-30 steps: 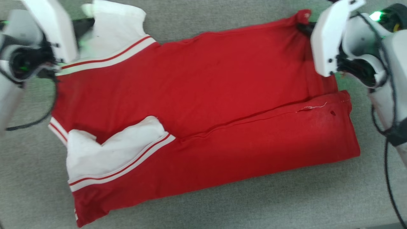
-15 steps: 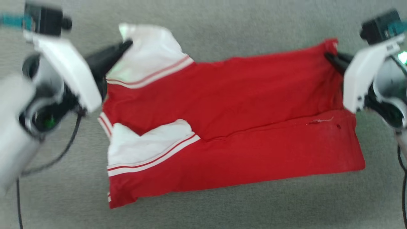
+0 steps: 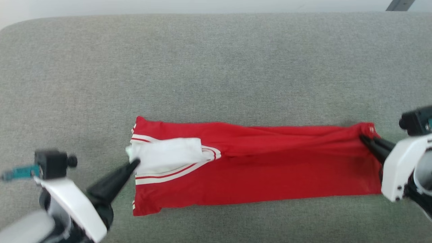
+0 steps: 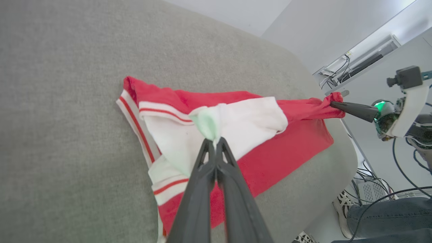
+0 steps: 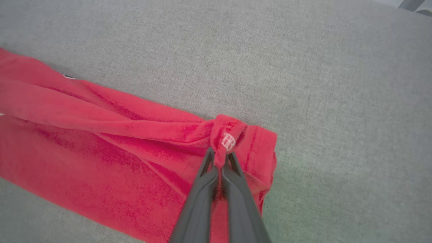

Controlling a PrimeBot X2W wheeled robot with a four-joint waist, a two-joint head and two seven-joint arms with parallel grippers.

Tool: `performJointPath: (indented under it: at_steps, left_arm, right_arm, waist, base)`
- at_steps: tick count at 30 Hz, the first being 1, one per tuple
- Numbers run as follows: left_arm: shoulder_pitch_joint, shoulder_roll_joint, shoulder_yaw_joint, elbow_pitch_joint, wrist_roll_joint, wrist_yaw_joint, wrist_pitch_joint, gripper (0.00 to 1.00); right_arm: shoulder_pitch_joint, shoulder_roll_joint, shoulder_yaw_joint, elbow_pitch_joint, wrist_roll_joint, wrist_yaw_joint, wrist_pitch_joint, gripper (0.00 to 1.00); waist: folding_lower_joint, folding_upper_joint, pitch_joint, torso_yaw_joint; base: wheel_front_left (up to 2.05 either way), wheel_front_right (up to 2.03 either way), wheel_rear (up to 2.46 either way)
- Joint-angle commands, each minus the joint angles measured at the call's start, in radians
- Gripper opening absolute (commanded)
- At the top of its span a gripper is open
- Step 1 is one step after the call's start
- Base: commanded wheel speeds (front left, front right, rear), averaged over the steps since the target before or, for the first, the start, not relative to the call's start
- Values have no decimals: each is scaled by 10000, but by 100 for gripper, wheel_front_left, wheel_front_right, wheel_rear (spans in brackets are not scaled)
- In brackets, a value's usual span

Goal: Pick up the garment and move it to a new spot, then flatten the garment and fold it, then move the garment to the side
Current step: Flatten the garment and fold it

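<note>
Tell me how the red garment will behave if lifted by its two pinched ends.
Likely floppy: the garment bunches into folds where the right gripper pinches its corner, so the middle would probably sag. Probably light: small pinches there and by the left gripper at the white sleeve seem to hold it. Its folded layers may fall open.

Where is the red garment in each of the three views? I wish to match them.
Head view: garment lies lower middle, stretched across.
Left wrist view: middle, at the left gripper tips.
Right wrist view: left and lower middle.
Shared landmark: the red corner pinched by the right gripper.
</note>
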State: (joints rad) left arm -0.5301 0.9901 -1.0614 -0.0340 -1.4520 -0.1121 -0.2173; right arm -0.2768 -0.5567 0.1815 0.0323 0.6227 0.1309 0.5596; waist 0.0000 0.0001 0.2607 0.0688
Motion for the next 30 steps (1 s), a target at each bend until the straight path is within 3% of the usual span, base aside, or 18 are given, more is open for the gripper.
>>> performJointPath:
  at_steps: [1,4,10,13,18,19,20,21,22,23,24,25,26,30]
  left_arm:
    - [390,33,44,-202,-176,140,-177,0]
    - [936,-105,-17,-370,63,403,-344,0]
    - [1055,-1079,-281,598,205,191,-318,0]
    - [722,-1779,-453,1744,188,-38,-28,0]
    - [472,-2283,-613,2847,619,-126,-76,0]
    - [494,-2361,-532,2970,605,-142,-151,0]
    - [548,-2434,-458,3019,581,-158,-223,0]
    - [584,-2474,-409,3053,696,-165,-288,26]
    - [584,-2474,-409,3053,696,-165,-288,26]
    - [628,-2497,-302,3068,776,-174,-350,47]
    - [681,-2529,-191,3072,861,-178,-405,74]
    - [761,-2573,-56,3062,998,-181,-428,93]
    - [844,-2640,126,3021,1171,-182,-470,100]
    - [1519,-3201,1643,2837,1920,-37,-489,100]
  right_arm:
    - [400,142,-271,-283,-138,-6,147,0]
    - [1076,376,-804,-705,-267,-8,359,0]
    - [1558,891,-1276,-469,-496,-6,475,0]
    - [1352,989,-1008,104,-908,-8,412,0]
    - [1167,1091,-649,501,-977,-6,324,0]
    - [1123,1077,-613,494,-960,-6,300,16]
    - [1089,1029,-637,474,-971,-6,253,48]
    - [1109,974,-684,424,-974,-6,200,64]
    - [1109,974,-684,424,-974,-6,200,64]
    - [1131,947,-752,337,-955,-6,185,100]
    - [1183,935,-843,255,-908,-6,189,100]
    - [1259,934,-946,166,-845,-6,230,100]
    - [1343,908,-1089,110,-812,-6,305,100]
    - [1662,853,-1812,197,-804,-6,602,100]
  waist:
    - [0,-1,-33,52]
    - [0,-1,-24,146]
    - [0,-1,81,380]
    - [0,-1,205,422]
    - [0,-1,222,391]
    - [0,-1,209,374]
    - [0,-1,181,374]
    - [0,-1,136,407]
    - [0,-1,136,407]
    - [0,-1,103,439]
    - [0,-1,62,488]
    - [0,-1,18,540]
    - [0,-1,-27,606]
    - [0,-1,-246,925]
  base:
    - [0,0,0]
    - [0,0,0]
    - [0,0,0]
    - [0,0,0]
    - [0,0,0]
    - [0,0,0]
    - [0,0,0]
    - [0,0,0]
    - [0,0,0]
    - [0,0,0]
    - [0,0,0]
    - [0,0,0]
    - [0,0,0]
    - [0,0,0]
